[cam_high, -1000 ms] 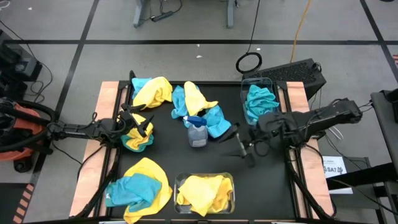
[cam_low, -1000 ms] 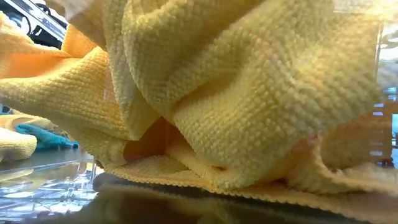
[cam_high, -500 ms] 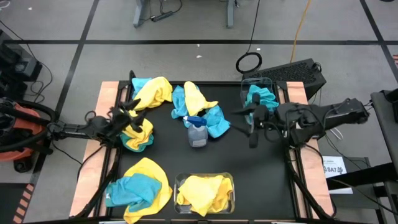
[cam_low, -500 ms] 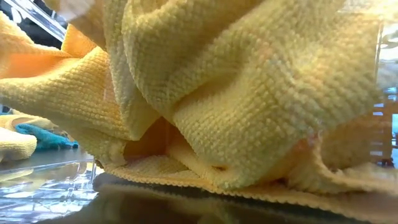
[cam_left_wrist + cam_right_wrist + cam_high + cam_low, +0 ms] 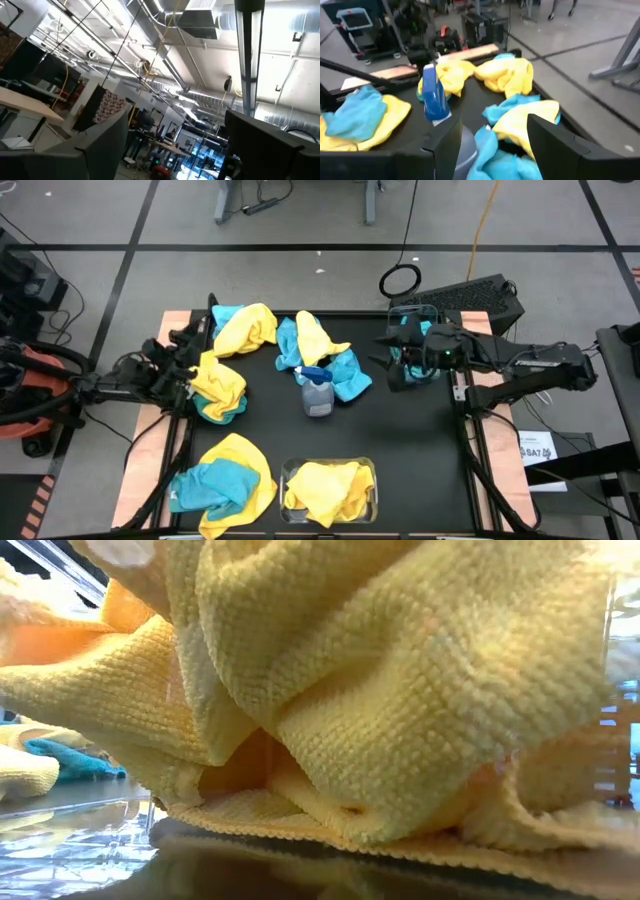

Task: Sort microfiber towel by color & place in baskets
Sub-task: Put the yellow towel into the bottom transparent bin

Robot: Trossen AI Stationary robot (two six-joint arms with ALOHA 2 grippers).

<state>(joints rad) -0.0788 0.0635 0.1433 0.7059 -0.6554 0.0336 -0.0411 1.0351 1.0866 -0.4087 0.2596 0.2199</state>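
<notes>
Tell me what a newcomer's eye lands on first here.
Bright yellow and teal cloths lie heaped across the black table, around a spray bottle at its centre. A clear bin at the near edge holds yellow cloths. The right gripper hovers by the teal-filled bin; the left gripper sits by a mixed pile.

In the low view a yellow towel [image 5: 400, 690] fills nearly the whole picture and hides the desk and both arms from us. From above, the right hand [image 5: 400, 358] covers part of the basket [image 5: 415, 312] of teal towels. We cannot make out the left hand's [image 5: 175, 360] fingers against the dark arm
</notes>
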